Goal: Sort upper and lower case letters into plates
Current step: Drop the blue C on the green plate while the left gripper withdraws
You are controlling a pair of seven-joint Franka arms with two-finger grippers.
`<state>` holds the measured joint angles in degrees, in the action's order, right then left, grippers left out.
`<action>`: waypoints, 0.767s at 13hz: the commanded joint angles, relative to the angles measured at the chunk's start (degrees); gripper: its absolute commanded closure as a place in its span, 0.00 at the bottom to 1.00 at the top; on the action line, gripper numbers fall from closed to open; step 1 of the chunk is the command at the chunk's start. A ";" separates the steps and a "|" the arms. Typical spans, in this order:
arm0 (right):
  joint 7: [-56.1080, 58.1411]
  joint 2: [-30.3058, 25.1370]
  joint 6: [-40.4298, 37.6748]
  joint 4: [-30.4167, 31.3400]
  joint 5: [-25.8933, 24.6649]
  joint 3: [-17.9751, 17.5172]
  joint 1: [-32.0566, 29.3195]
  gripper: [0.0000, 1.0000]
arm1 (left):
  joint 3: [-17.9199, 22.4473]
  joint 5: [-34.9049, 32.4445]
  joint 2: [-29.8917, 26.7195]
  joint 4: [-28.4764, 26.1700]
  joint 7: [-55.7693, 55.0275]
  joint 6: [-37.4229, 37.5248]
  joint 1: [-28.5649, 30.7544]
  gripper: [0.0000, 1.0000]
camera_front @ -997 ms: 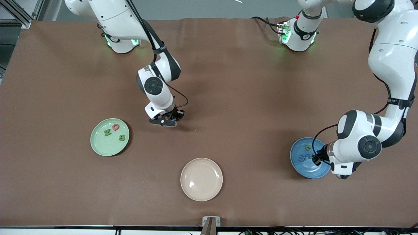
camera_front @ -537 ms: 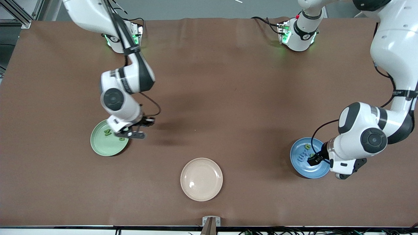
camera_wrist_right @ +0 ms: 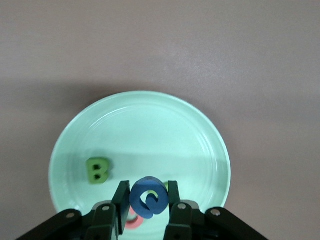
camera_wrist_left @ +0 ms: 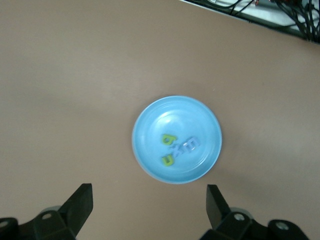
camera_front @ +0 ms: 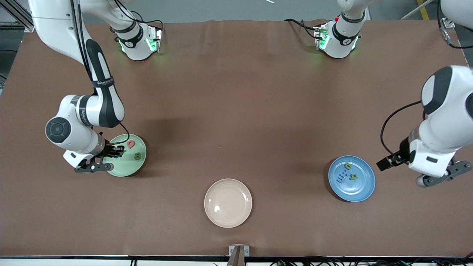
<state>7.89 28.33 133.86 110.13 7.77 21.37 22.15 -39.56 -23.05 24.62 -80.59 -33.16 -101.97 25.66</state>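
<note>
Right pincer (camera_wrist_right: 145,210) now over green plate (camera_front: 138,164), clamping blue letter (camera_wrist_right: 149,197)

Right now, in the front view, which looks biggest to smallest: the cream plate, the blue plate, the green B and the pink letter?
1. Cream plate and blue plate: too alike to rank.
2. Green B and pink letter: both tiny, too alike to rank.

Mint green plate (camera_front: 130,167) at left of the front frame, holding a green B (camera_front: 137,156) and a pinkish-red letter (camera_front: 130,143), perhaps a Q. Blue letter (camera_wrist_right: 149,197) clamped flat above that plate. Blue plate (camera_front: 363,189) at right, carrying small green and blue letters (camera_front: 348,175).
</note>
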 commanded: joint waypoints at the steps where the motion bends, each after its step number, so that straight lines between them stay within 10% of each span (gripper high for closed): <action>1: 0.29 3.83 1.41 -2.63 0.49 -1.41 -1.06 1.00 | 0.27 5.19 -6.67 -1.06 8.62 3.96 3.42 0.00; 10: 3.89 7.97 1.49 -4.75 7.52 -2.65 -3.35 0.93 | 0.45 14.07 -17.15 -1.06 24.81 13.11 8.79 0.00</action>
<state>10.40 35.38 135.57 106.32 13.57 19.76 20.10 -39.43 -11.32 9.11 -80.45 -10.50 -89.43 33.75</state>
